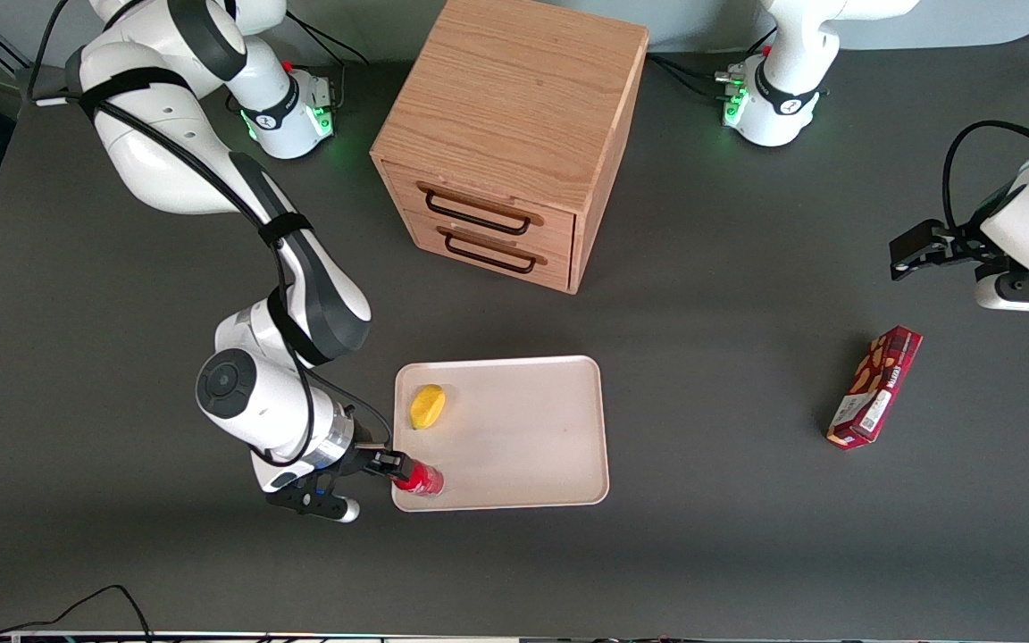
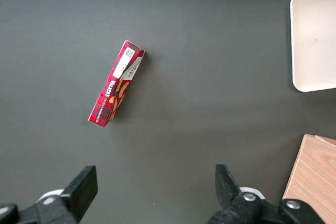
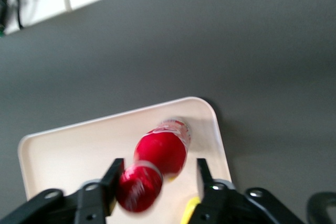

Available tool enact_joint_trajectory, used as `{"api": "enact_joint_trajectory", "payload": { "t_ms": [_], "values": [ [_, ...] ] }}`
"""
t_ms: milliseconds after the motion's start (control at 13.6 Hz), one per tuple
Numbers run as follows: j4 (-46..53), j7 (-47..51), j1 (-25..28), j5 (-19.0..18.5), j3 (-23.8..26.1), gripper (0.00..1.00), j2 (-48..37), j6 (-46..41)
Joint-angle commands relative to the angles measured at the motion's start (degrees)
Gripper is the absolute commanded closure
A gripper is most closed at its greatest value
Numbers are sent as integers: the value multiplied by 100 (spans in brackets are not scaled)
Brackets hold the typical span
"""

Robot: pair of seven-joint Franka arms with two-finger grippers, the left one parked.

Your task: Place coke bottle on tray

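The coke bottle (image 1: 419, 480), small and red with a red cap, is on the cream tray (image 1: 523, 429) at its corner nearest the front camera, at the working arm's end. My right gripper (image 1: 397, 465) is right at the bottle, over the tray's edge. In the right wrist view the gripper (image 3: 159, 169) is open. The bottle (image 3: 160, 153) lies blurred between the fingers, its cap against one finger (image 3: 113, 177) and apart from the other. The tray (image 3: 68, 145) lies under it.
A yellow lemon-sized object (image 1: 428, 406) lies on the tray, farther from the front camera than the bottle. A wooden drawer cabinet (image 1: 506, 116) stands farther back. A dark red snack box (image 1: 874, 386) lies toward the parked arm's end.
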Motion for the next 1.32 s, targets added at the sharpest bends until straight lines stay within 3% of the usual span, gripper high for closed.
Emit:
{"api": "enact_joint_trajectory", "payload": {
  "t_ms": [0, 147, 514, 661, 954, 1248],
  "values": [
    [-21, 287, -16, -30, -19, 0, -813, -197],
    [-65, 278, -52, -12, 15, 0, -1428, -345],
    [-118, -63, -139, -91, -2, 0, -3142, -3145],
    [-476, -572, -489, -100, -2, 0, -3757, -3667],
    [-2092, -1243, -1404, 5, 42, 0, -5137, -3328],
    [-3833, -1410, -1606, 347, -19, 0, -6272, -2449]
  ]
}}
